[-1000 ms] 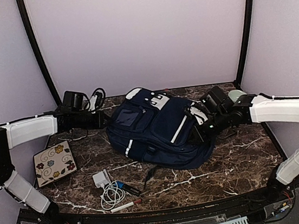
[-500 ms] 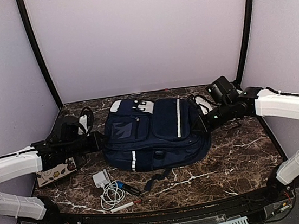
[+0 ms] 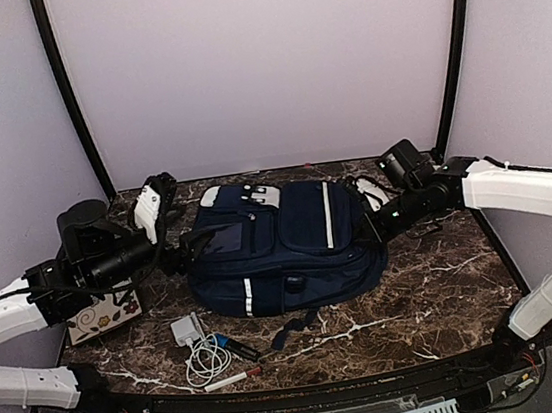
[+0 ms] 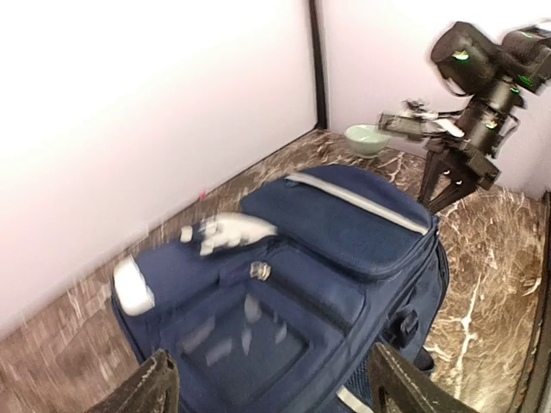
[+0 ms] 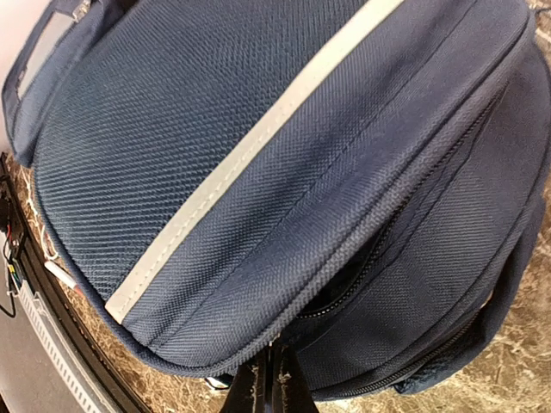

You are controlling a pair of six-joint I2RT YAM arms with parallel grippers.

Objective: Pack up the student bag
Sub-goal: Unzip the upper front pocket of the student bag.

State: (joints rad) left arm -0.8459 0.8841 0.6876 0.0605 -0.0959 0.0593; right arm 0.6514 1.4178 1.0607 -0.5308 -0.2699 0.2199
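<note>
The student bag (image 3: 281, 246), dark navy with white stripes and a light grey top panel, lies flat in the middle of the marble table. My left gripper (image 3: 174, 257) hovers just off its left end with jaws wide open; in the left wrist view both fingers (image 4: 153, 389) frame the bag's front pocket (image 4: 258, 335) without touching it. My right gripper (image 3: 368, 229) is at the bag's right end. The right wrist view shows it (image 5: 269, 389) shut, tips pinched at the zipper seam of the bag (image 5: 258, 172).
A floral tile (image 3: 103, 313) lies at the left under my left arm. A white charger with coiled cable (image 3: 194, 342) and two pens (image 3: 235, 350) lie in front of the bag. A green bowl (image 4: 368, 138) sits at the back right corner.
The bag came down from tilted to lying flat. My left gripper opened and rose up off the bag. My right gripper stayed shut at the bag's right end.
</note>
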